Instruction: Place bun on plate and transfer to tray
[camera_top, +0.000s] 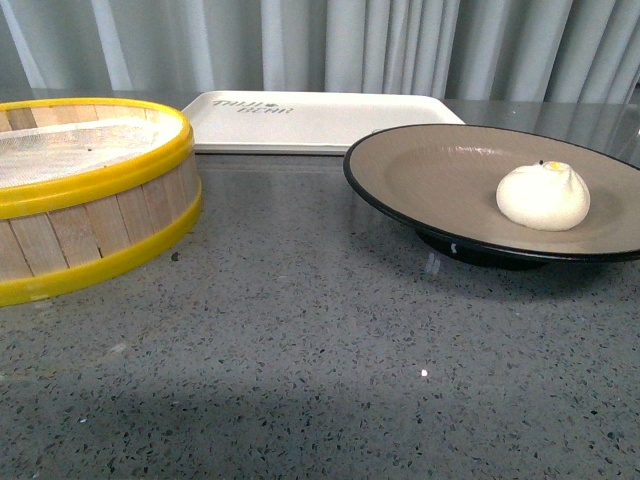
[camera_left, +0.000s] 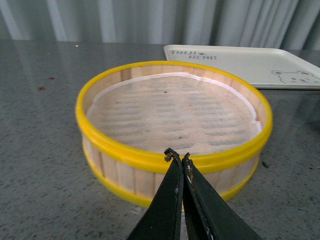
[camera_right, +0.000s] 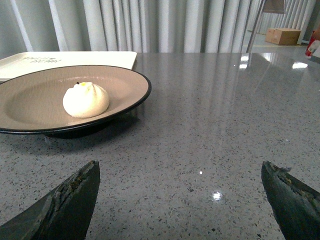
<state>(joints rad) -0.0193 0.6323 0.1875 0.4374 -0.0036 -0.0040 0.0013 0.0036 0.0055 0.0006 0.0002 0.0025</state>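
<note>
Bun (camera_top: 543, 196) sitting on plate (camera_top: 430, 172) — tray (camera_top: 320, 122) lying just behind.
I'm seeing the left gripper (camera_left: 177, 158) with jaws pressed together — the right gripper (camera_right: 179, 164) gaping wide.

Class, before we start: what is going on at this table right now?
A two-armed robot is getting a bun onto a tray. The bun already sits on the black-rimmed plate, which stands on the grey table, not yet on the cream tray behind it. Neither arm holds anything. The left tool is shut in front of the yellow-rimmed steamer basket. The right tool is open, facing the plate.
</note>
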